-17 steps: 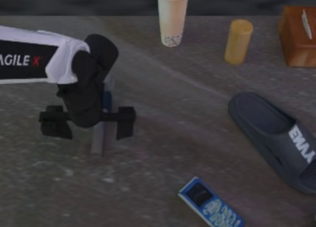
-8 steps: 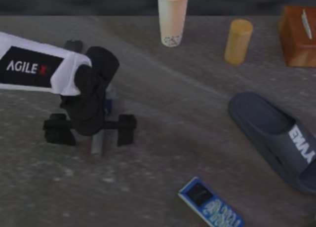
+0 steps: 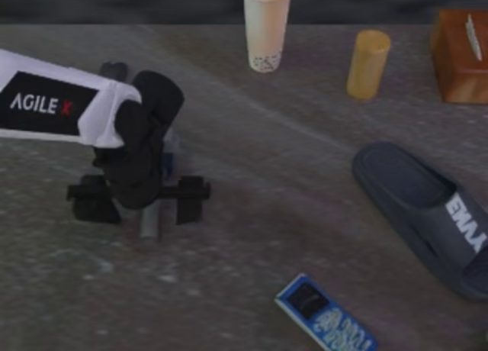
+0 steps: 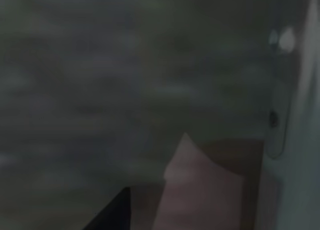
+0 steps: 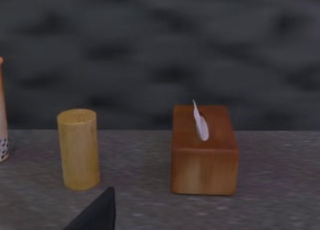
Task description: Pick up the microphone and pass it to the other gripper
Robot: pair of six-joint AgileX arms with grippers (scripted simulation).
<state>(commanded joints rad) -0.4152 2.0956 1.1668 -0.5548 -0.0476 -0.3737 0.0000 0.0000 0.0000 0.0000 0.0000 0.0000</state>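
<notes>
So: table [image 3: 252, 236] carries a dark slide sandal [image 3: 423, 214] at right, a brown tissue box [image 3: 460, 55] far right at the back, a tall cup [image 3: 265, 27], a yellow cylinder [image 3: 367, 63] and a blue-and-white phone [image 3: 326, 317] near the front. Left claw [image 3: 139, 198] sits low over the table's left side, jaws spread wide and straddling the microphone [image 3: 150, 220], not visibly clamped on it. Microphone lies on the table under that claw, grey handle poking out toward the front; right claw is out of the top view.
</notes>
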